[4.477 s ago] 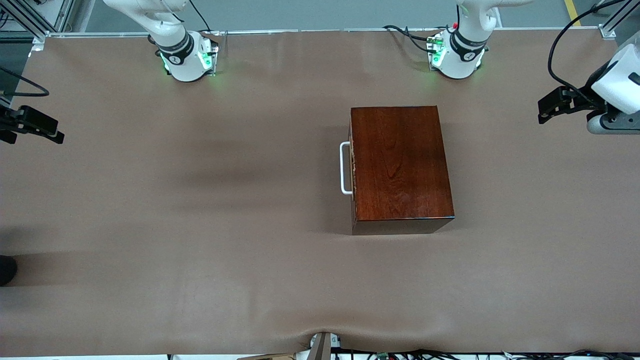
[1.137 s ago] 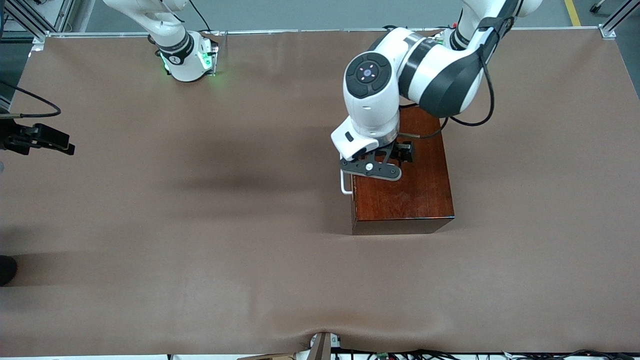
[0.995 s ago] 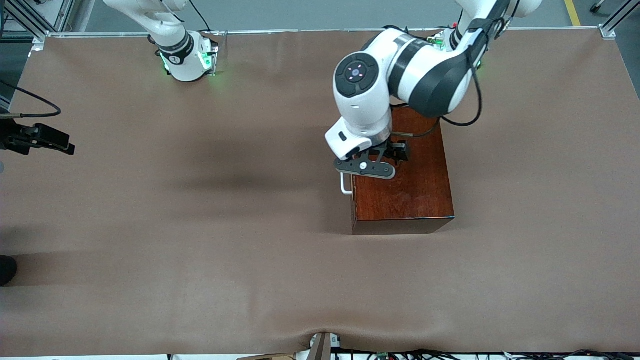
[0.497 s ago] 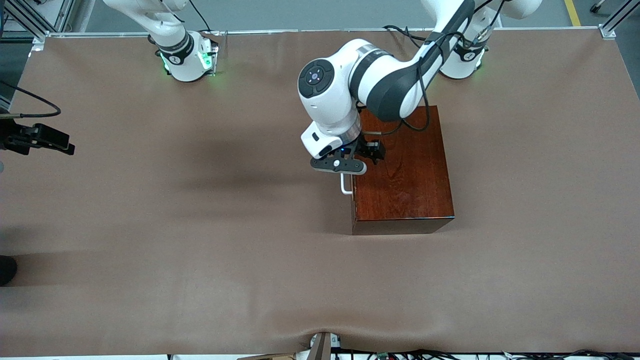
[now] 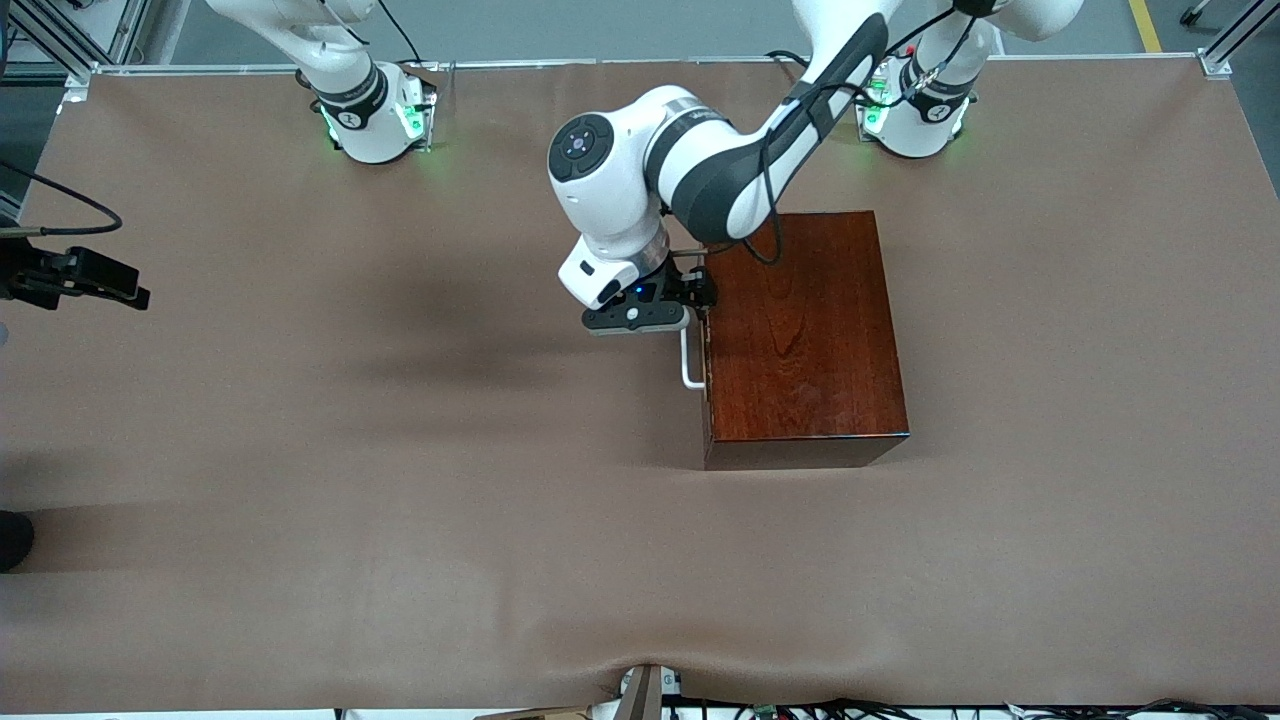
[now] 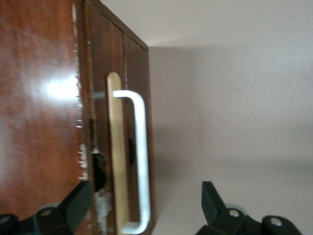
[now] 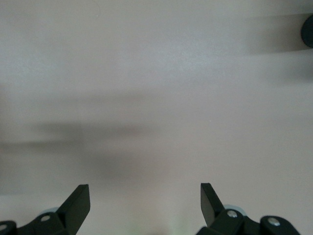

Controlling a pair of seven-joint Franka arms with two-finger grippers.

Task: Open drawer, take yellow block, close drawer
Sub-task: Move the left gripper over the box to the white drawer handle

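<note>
— Where is the drawer (image 6: 119,152) found?
— It is seen pushed shut inside the dark red-brown wooden box (image 5: 800,325), which is set on the brown table (image 5: 400,450), nearer the left arm's end. Only its pale wood front strip can be seen. Its white bar handle (image 5: 688,360) is fixed on the box face that is turned toward the right arm's end.

— Can the yellow block be seen?
— No, it cannot be told where it is.

— Where is the left gripper (image 5: 640,318) held?
— It is held in the air just above the handle. In the left wrist view, the left gripper (image 6: 144,205) is shown with its jaws wide apart, one finger over the box edge and one over the table. The handle is seen between them, and nothing is gripped.

— And the right gripper (image 7: 145,205)?
— It is kept waiting over the bare table at the right arm's end. Its jaws are spread wide, and nothing is held.
</note>
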